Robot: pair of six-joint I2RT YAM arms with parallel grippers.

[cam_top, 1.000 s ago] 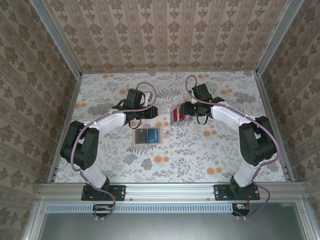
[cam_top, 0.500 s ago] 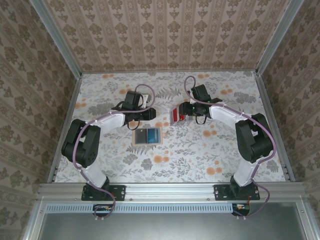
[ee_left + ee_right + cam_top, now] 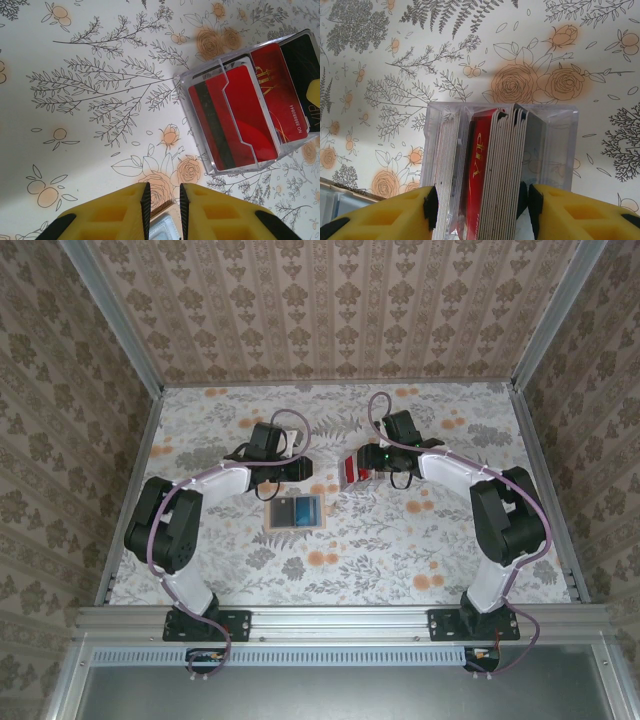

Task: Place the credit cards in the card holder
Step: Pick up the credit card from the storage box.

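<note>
The credit cards (image 3: 482, 160) stand on edge as a pack inside a clear plastic box (image 3: 555, 135), several white-edged with a red one facing out. My right gripper (image 3: 482, 200) is part open around this pack, one pad on each side. In the top view the cards (image 3: 350, 470) sit at the table's middle, with my right gripper (image 3: 364, 464) on their right. The card holder (image 3: 296, 512) lies open and flat, tan with blue-grey pockets. My left gripper (image 3: 298, 466) hovers just beyond its far edge. In the left wrist view the left gripper (image 3: 163, 192) has its jaws narrowly apart and empty, over a corner of the card holder (image 3: 167, 230).
The left wrist view shows the clear box (image 3: 215, 167) from its side, with red cards (image 3: 245, 115) leaning in it. The floral table (image 3: 400, 540) is walled at left, right and back. A purple cable loops over each arm.
The right gripper and the card pack have shifted slightly left. The left gripper has hardly moved. Neither gripper's opening has changed.
</note>
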